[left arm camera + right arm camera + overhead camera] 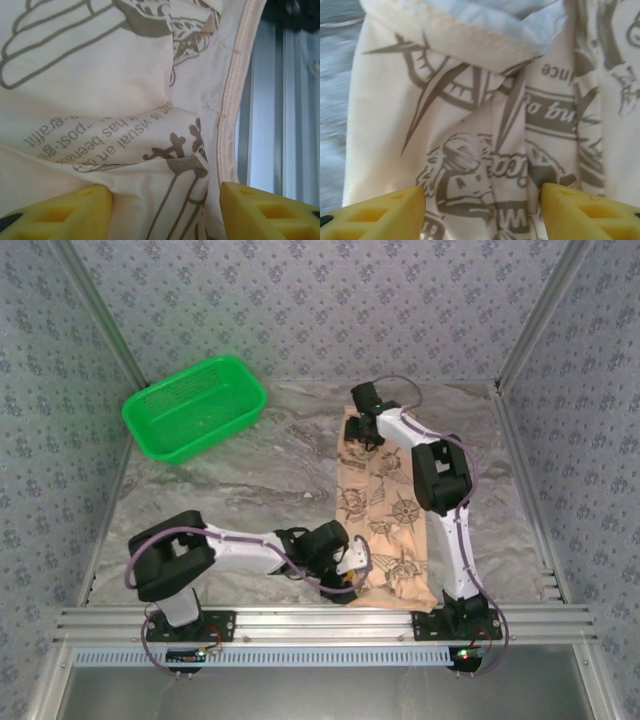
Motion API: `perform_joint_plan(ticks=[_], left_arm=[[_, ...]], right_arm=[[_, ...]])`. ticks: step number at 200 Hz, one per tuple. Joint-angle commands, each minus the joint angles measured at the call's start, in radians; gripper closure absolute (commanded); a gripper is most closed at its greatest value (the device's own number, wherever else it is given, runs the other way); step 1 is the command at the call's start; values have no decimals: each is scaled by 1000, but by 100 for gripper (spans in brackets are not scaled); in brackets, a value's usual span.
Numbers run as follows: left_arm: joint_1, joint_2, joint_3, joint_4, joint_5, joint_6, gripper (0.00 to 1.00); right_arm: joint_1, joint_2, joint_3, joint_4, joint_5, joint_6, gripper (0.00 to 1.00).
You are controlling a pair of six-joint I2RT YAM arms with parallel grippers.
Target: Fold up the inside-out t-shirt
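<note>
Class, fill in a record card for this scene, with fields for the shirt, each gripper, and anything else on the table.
shirt: t-shirt, a long strip running near to far on the right half of the table, print showing
left gripper: left gripper at the near end, jaws apart, cloth bunched between them
right gripper: right gripper at the far end, jaws apart over the cloth
other: green basket, far left, apart from the shirt

top ext: light's falling even & bright from above, shadows lying soft
left wrist: t-shirt (100, 75) is washing out pale, right bg blurring
right wrist: table (331, 75) at left edge is smearing
</note>
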Motion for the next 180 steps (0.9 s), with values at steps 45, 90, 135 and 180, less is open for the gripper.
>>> perform_joint_plan(ticks=[45, 90, 135, 180], left_arm=[[-1, -283, -161, -56, -105, -52, 39], [-12, -409, -183, -31, -185, 91, 29], [-58, -246, -161, 5, -58, 538, 27], [-92, 19, -14, -6, -137, 613, 31]], right_arm=[[111, 155, 304, -147, -136, 69, 36], [87, -19, 320, -218, -187, -41, 37], [-69, -566, -301, 31, -205, -328, 36], [-210, -1000, -754, 125, -224, -550, 35]])
